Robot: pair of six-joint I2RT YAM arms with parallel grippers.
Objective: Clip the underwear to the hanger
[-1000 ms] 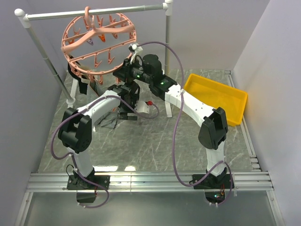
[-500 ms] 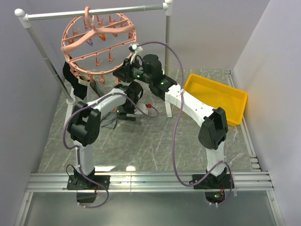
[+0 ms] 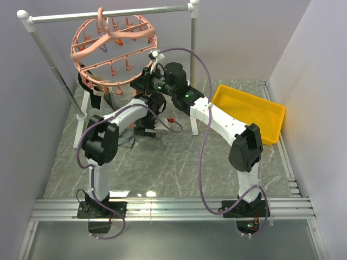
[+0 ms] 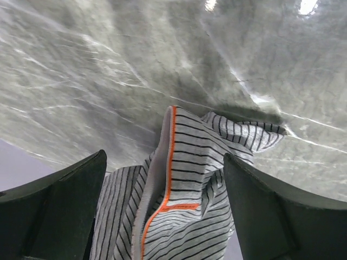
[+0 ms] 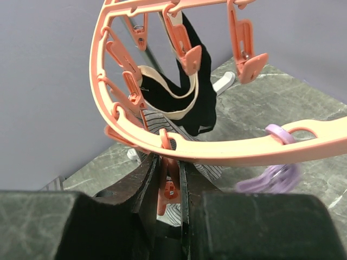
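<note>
Since a second ago the left arm has folded in: its elbow has swung toward the middle of the bench (image 3: pixel 179 162) and its hand has stayed low over the marble. The right arm has kept its place.

The hanger hangs by its hook from the grey rail (image 3: pixel 146 10) at the back left. On my left wrist feed the left jaws stand released and wide, with one dark finger (image 4: pixel 54 200) at each side. The underwear (image 4: pixel 190 179) droops between them, showing striped folds and an orange-edged seam above the marble. I see no pinch on the cloth.

The right jaws are clenched on a clip (image 5: pixel 165 192) that dangles from the near rim of the ring. Striped cloth shows just behind and below that clip, but I cannot tell from this angle whether the clip has bitten into it. A black garment (image 5: pixel 200 92) with a cream band hangs from clips farther round the ring.
</note>
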